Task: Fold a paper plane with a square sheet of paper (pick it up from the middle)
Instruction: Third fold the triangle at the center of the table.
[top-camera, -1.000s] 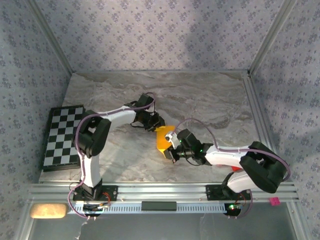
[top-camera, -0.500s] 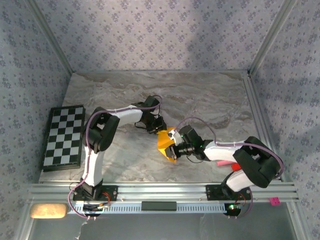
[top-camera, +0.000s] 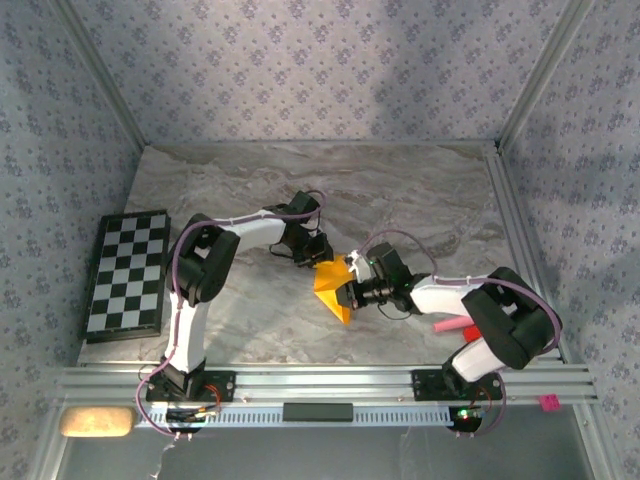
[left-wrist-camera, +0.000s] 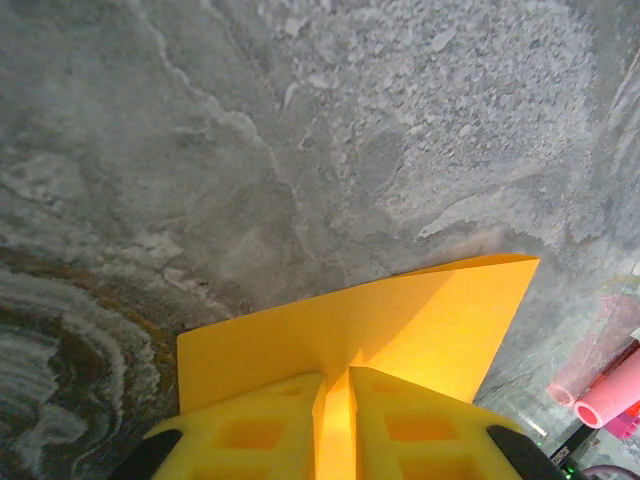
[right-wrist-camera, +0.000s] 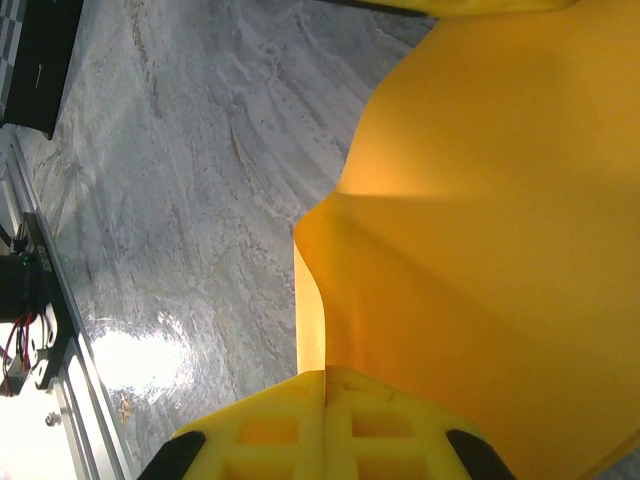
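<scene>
The square sheet of paper (top-camera: 333, 285), orange-yellow and partly folded, is held off the marble table (top-camera: 420, 200) well to the right of the chequered board (top-camera: 127, 270), with both arms meeting on it. The left gripper (top-camera: 318, 255) grips the sheet's edge on the side nearer the board. In the left wrist view its yellow fingers (left-wrist-camera: 250, 432) are slightly apart on the paper (left-wrist-camera: 400, 320), which fans out beyond their tips. The right gripper (top-camera: 350, 288) takes the side of the sheet facing away from the board. In the right wrist view its jaws are closed on a creased, bulging fold of the paper (right-wrist-camera: 480, 250). A pink stick (top-camera: 450, 326) lies farther from the board than the sheet, past the right gripper.
</scene>
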